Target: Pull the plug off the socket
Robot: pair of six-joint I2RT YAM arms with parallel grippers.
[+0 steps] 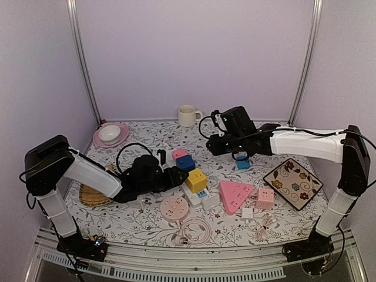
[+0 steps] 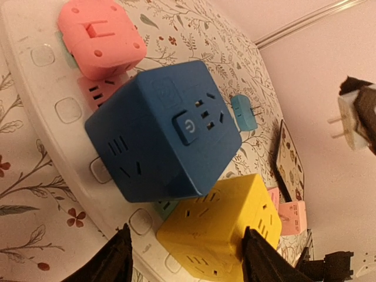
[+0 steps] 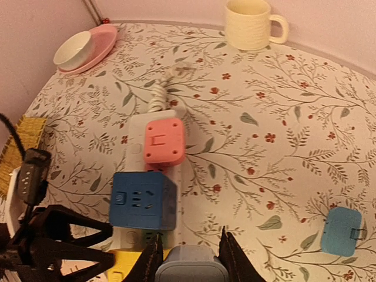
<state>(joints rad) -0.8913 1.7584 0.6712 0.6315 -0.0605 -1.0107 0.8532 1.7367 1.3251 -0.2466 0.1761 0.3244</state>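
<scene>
A white power strip [image 3: 136, 133] lies on the flowered table with a pink plug [image 3: 164, 140], a blue cube plug [image 3: 143, 200] and a yellow cube plug [image 2: 223, 226] seated in it. My left gripper [image 2: 191, 258] is open and straddles the yellow cube. Its right finger [image 2: 264, 258] is against the cube's side, while the left finger stands apart over the strip [image 2: 35, 100]. My right gripper [image 3: 188, 255] is shut on a grey-white plug [image 3: 191, 267], held above the table beside the strip. The same plug [image 2: 348, 120] shows its bare prongs in the left wrist view.
A cream mug [image 1: 188, 115] and a pink plate with a white bowl [image 1: 110, 134] stand at the back. A patterned tray [image 1: 293, 183], a pink triangular socket [image 1: 235, 195], a round pink socket [image 1: 174, 207], a small blue adapter [image 1: 243, 164] and a woven mat [image 1: 94, 194] lie around the strip.
</scene>
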